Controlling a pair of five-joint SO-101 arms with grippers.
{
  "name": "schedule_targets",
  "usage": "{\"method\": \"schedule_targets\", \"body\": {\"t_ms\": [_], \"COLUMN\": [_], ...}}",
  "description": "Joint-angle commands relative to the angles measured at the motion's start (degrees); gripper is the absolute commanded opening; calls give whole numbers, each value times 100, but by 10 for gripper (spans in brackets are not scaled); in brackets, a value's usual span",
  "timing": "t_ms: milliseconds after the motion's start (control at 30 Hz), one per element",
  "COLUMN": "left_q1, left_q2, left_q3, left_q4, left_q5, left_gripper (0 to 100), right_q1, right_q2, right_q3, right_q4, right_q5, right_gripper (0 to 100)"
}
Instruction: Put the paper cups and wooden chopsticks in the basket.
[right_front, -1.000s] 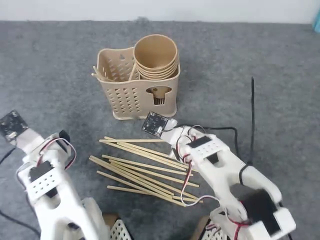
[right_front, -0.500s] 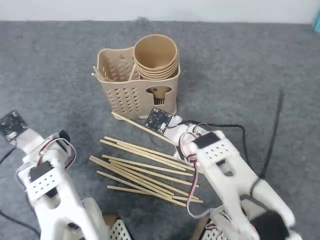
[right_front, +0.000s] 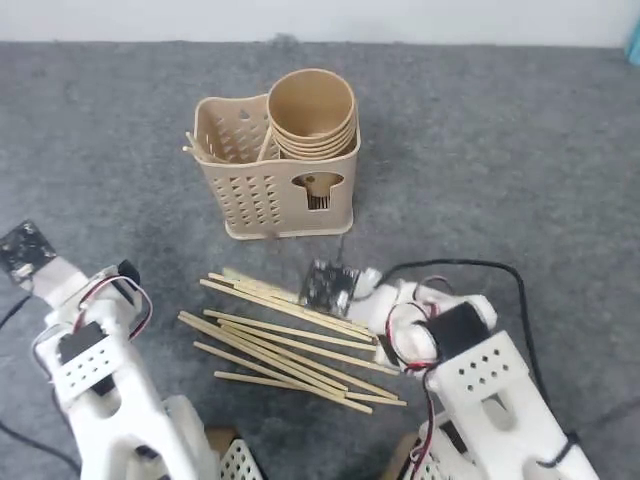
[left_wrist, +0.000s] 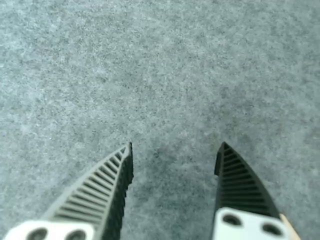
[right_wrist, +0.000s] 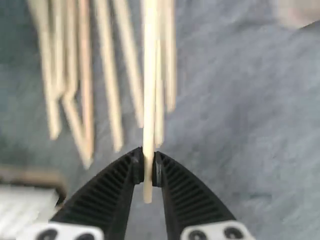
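Clamped near one end of a chopstick (right_wrist: 150, 90) at the loose pile's (right_front: 290, 345) edge, the right gripper (right_wrist: 147, 161) should lift it clear, tip it upright, and lower it into the basket (right_front: 262, 195), in the compartment beside the stacked paper cups (right_front: 312, 105).

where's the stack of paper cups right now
In the high view the paper cups sit nested in the right compartment of the basket, beyond the loose chopsticks.

Beige perforated basket (right_front: 262, 190), grey carpet (right_front: 500, 150)
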Motion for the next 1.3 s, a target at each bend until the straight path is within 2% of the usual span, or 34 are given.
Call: {"method": "schedule_targets", "body": {"t_ms": [0, 133, 267, 367, 500, 733, 900, 1267], "left_q1": [9, 9, 9, 18, 26, 26, 26, 18], "left_q2": [-35, -35, -35, -26, -26, -26, -26, -26], "left_q3": [-13, -13, -13, -13, -13, -13, -13, -13], "left_q4": [-132, -132, -132, -141, -141, -141, -141, -141], "left_q5": [35, 35, 35, 35, 35, 35, 35, 35], "left_gripper": [258, 258, 258, 258, 258, 258, 258, 258], "right_q1": [796, 2158, 3380, 4013, 4374, 4330, 3969, 1666], "right_q2": [-180, -180, -119, -119, -119, -180, -180, -110], "right_q3": [105, 246, 281, 642, 1538, 2163, 1556, 325], "right_q4": [462, 321, -127, -602, -1376, -1921, -1824, -1982], "right_q5": [624, 1363, 1565, 1837, 2031, 2022, 1978, -396], "right_gripper": [8, 8, 8, 12, 32, 188, 197, 132]}}
